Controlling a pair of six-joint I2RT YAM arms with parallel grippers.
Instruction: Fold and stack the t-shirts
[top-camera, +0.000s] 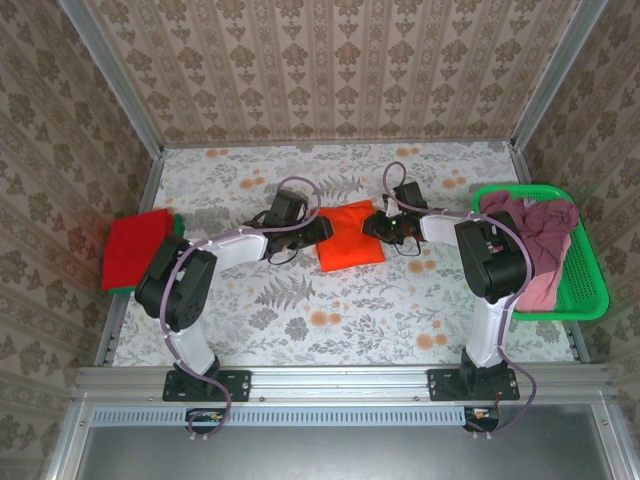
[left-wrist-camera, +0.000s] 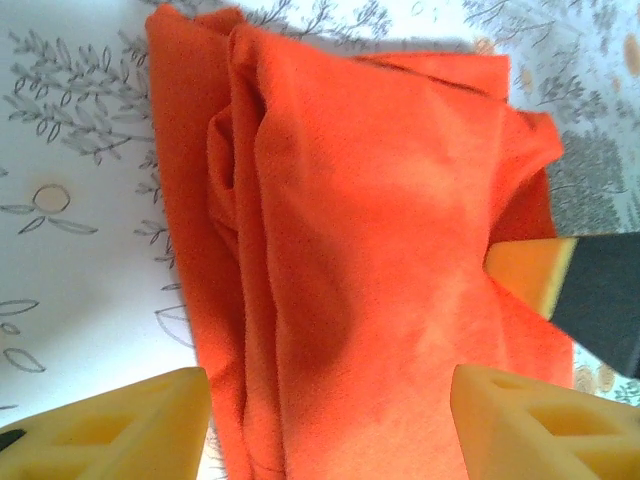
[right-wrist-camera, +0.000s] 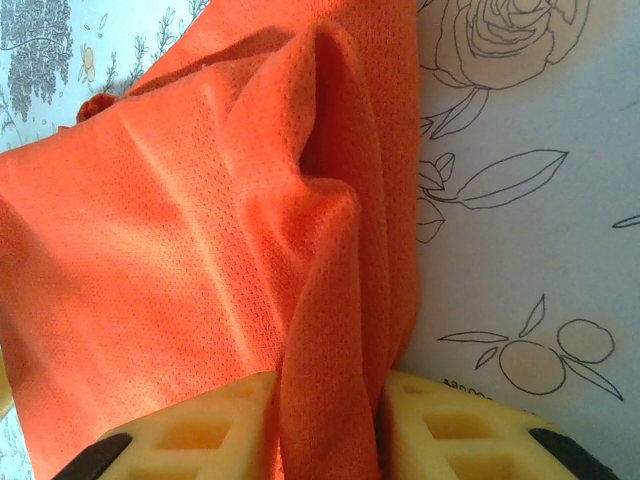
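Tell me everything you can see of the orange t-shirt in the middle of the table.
The orange t-shirt is bright orange cloth with a fine, mesh-like weave. It is folded into a rough rectangle of several layers, with soft creases. It lies in the middle of the floral table, between the two arms. The right gripper pinches a raised fold at one edge. The left gripper is open at the opposite side, its fingers spread wide over the cloth.

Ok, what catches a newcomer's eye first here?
The bright orange t-shirt, centre: the right gripper pinches a fold between its fingers while the left gripper hovers open over the other side. Then the red t-shirt folded at the left edge and the green basket of mauve t-shirts on the right.
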